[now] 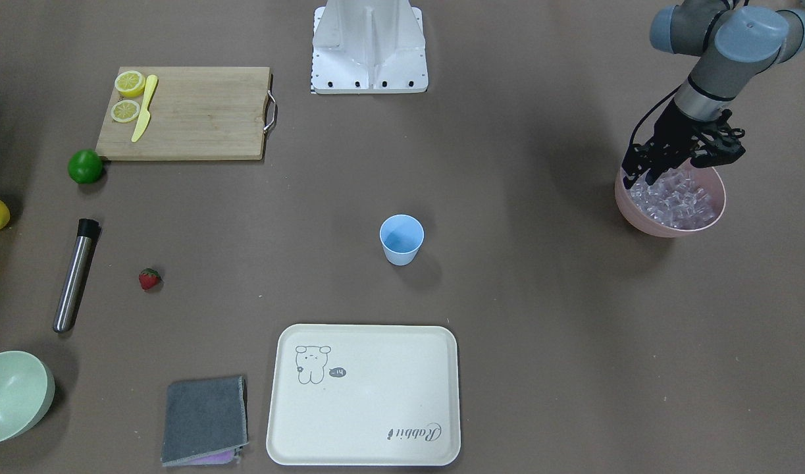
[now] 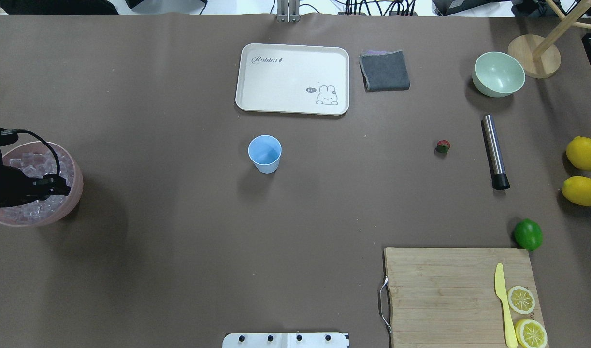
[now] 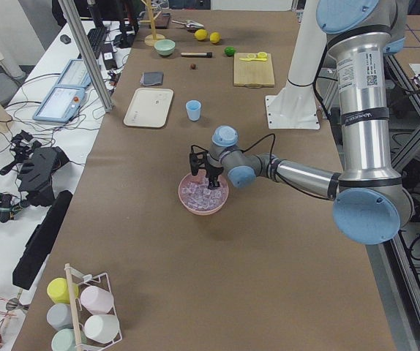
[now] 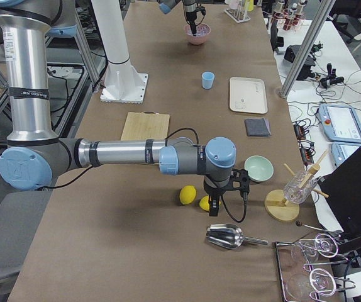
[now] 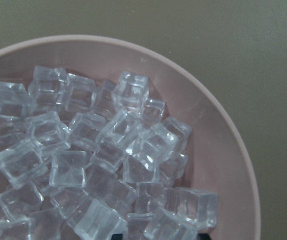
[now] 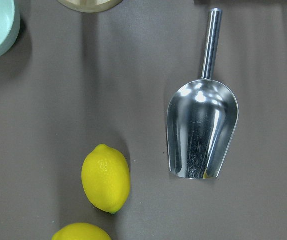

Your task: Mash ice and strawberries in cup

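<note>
Ice point(image 5: 108, 165) lies heaped in the pink bowl point(image 1: 672, 225), right under the left end effector point(image 1: 642, 175); it is half open; closing or not, one cannot tell. Cubes look hard, light, slippery: best pinched across flat faces. The cup point(image 1: 401, 239) stands well away on the counter point(image 1: 540, 296).

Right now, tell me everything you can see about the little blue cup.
The cup is small and light blue. It looks like smooth plastic, tapers to a narrower base and has no handle. It stands upright with its mouth up, and from overhead it looks empty. It sits alone near the middle of the brown table, on the robot's side of the cream tray and apart from it. Nothing touches it but the table.
</note>
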Tool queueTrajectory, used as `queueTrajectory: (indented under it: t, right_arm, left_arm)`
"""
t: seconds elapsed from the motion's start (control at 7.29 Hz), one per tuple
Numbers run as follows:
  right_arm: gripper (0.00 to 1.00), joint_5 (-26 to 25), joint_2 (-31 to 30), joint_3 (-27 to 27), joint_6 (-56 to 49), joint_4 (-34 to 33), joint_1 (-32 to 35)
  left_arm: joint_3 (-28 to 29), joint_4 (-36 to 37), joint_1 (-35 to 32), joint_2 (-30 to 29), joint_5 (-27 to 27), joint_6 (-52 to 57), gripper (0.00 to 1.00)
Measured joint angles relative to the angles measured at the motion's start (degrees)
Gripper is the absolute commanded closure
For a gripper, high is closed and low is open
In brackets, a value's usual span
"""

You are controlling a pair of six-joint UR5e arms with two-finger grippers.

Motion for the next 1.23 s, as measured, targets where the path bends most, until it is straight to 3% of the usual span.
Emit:
queueTrajectory:
  t: [0.55,1.23]
  right_arm:
    - [0.00,0.0,0.0,0.1,0.0,0.0,0.0]
    - [0.00,0.0,0.0,0.3,0.1,-0.1,0.0]
  left_arm:
    - [-1.1,-0.9,-0.8,0.7,-0.5,0.3,1.00]
    - [-3.9,-0.9,-6.6,3.3,-0.6,3.1,1.00]
